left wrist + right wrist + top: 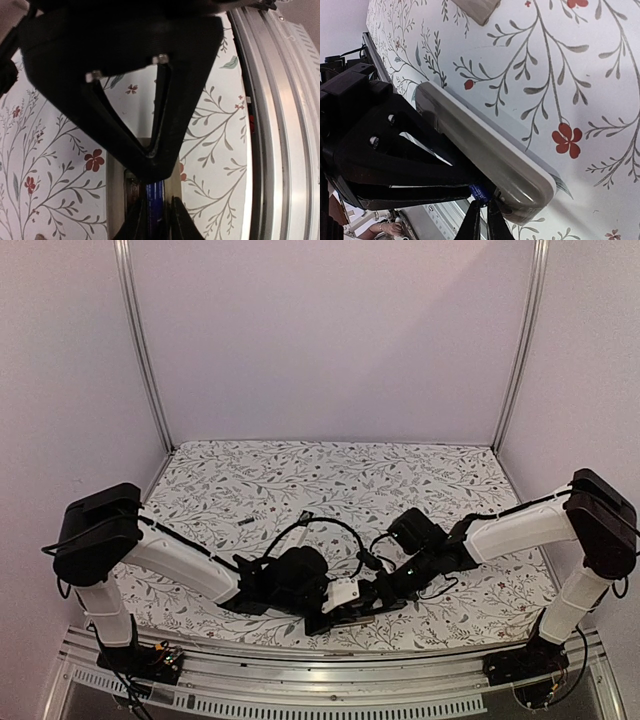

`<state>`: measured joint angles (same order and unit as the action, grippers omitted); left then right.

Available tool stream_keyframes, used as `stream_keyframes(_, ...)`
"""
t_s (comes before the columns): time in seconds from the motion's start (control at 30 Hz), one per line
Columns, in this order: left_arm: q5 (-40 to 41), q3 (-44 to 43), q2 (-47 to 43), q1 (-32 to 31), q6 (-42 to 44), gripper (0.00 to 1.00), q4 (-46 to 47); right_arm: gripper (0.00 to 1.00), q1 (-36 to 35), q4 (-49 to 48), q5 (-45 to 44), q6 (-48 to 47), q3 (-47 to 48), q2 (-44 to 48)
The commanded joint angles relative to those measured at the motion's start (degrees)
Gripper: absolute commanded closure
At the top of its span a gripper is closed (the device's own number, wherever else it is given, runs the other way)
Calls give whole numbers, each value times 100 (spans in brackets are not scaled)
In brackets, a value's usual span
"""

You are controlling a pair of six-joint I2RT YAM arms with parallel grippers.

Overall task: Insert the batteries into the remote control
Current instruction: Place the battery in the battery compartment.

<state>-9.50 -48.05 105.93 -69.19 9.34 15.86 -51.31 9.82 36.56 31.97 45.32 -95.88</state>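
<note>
Table: you are working on a flower-print cloth (330, 480), and both of your arms reach in to meet near its front edge, about the middle.
Remote: the remote (485, 150) lies flat on the cloth, a long grey bar with rounded ends, just beside the metal rail (280, 125) at the front of the table.
Battery: a slim, glossy blue piece sits at the remote's long edge; it is probably the battery (155, 212), though neither wrist view shows more than a sliver of it.
Left gripper: your left gripper (159, 202) has its fingers (134, 225) drawn in on either side of the battery and is opening, so it is loosening around the battery right over the remote.
Right gripper: your right gripper (481, 207) has its jaws almost together, with the tips right at the end of the battery. You cannot tell from these views whether it pinches the battery or only touches it.
Grippers together: the two grippers come in from opposite sides and nearly touch tip to tip over the remote.
Other things: a flat tan piece (476, 9) lies on the cloth near the remote, cut off by the top of the right wrist view.
</note>
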Motion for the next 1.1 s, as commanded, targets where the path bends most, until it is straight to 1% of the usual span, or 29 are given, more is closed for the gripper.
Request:
stream_keyframes(0.0,-25,79,263,50,-12,81,-700,94,-29,-152,-20,57,-135,-139)
stream_keyframes(0.17,-4,64,228,54,-10,74,-673,94,-33,-198,-41,78,-85,-205)
stream_keyframes(0.27,32,42,184,54,-7,72,-676,94,-28,-167,-48,47,-28,-261)
stream_keyframes(0.43,87,33,93,55,8,66,-650,95,-30,-143,-65,31,-25,-317)
stream_keyframes(0.6,140,33,67,55,35,63,-628,97,-29,-52,-195,29,-4,-359)
stream_keyframes(0.73,141,24,49,54,48,58,-595,99,-28,115,-409,21,86,-386)
stream_keyframes(0.93,141,24,-20,55,45,56,-501,100,-41,196,-453,13,109,-502)
stream_keyframes(1.07,149,33,-103,54,49,55,-466,100,-37,432,-593,-65,222,-453)
